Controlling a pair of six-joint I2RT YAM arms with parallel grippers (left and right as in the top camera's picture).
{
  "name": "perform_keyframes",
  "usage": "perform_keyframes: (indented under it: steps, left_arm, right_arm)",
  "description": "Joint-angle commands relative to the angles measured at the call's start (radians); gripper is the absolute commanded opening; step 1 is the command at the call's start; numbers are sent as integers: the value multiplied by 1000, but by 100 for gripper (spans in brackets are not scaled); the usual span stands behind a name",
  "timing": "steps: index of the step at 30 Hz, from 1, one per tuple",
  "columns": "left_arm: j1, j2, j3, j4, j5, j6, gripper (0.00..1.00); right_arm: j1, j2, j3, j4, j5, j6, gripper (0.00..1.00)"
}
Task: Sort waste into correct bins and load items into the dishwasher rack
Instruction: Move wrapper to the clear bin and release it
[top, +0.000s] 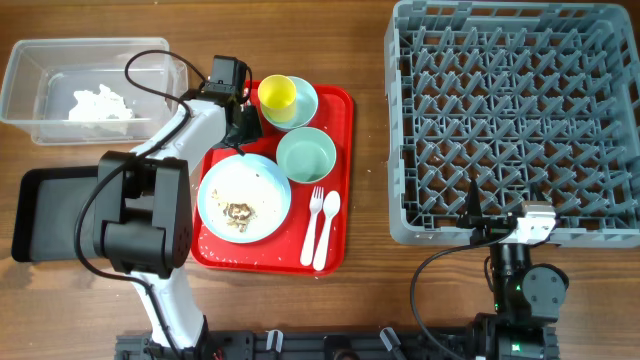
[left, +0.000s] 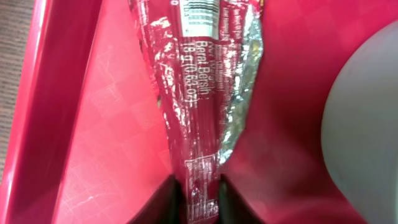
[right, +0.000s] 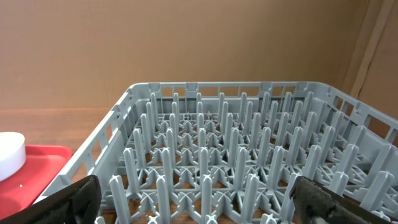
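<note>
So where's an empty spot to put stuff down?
The table is bare in the strip between the red tray and the dishwasher rack, and the rack's pegs hold nothing. The black tray looks empty where it shows. The red tray is crowded: plate, green bowl, yellow cup, fork, spoon, plus the left hand pinching the red sachet.

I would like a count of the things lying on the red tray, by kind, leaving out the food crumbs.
Plates: 1, pale blue plate
Bowls: 2, mint green bowl and light blue bowl
Cups: 1, yellow cup, standing in the light blue bowl
Forks: 1, white fork
Spoons: 1, white spoon
Sachets: 1, red sachet
Total: 7
</note>
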Motion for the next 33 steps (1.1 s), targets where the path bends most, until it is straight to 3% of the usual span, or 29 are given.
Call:
perform_keyframes:
  steps: [1, 8, 11, 15, 28, 30, 31, 33]
  left_arm:
    - [-1, 33, -3, -3, -37, 5, 4]
    - [26, -125, 63, -14, -53, -12, 4]
    - [96, -248, 74, 24, -137, -160, 4]
    - [220, -332, 74, 101, -137, -227, 4]
    - [428, -168, 74, 251, -136, -374, 4]
    - [443, -157, 74, 248, -135, -393, 11]
    - [449, -154, 74, 247, -136, -393, 25]
    - [454, -154, 74, 245, -136, -393, 43]
  right_arm:
    - [-5, -4, -1, 3, 13, -14, 100]
    - [-5, -4, -1, 3, 13, -14, 100]
    - [-5, -4, -1, 3, 13, -14, 100]
    - [-5, -4, -1, 3, 13, -14, 100]
    - [-5, -4, -1, 3, 13, -14, 100]
    - [-5, -4, -1, 3, 13, -14, 100]
    - [-5, -4, -1, 3, 13, -14, 100]
    - [-5, -4, -1, 3, 13, -14, 100]
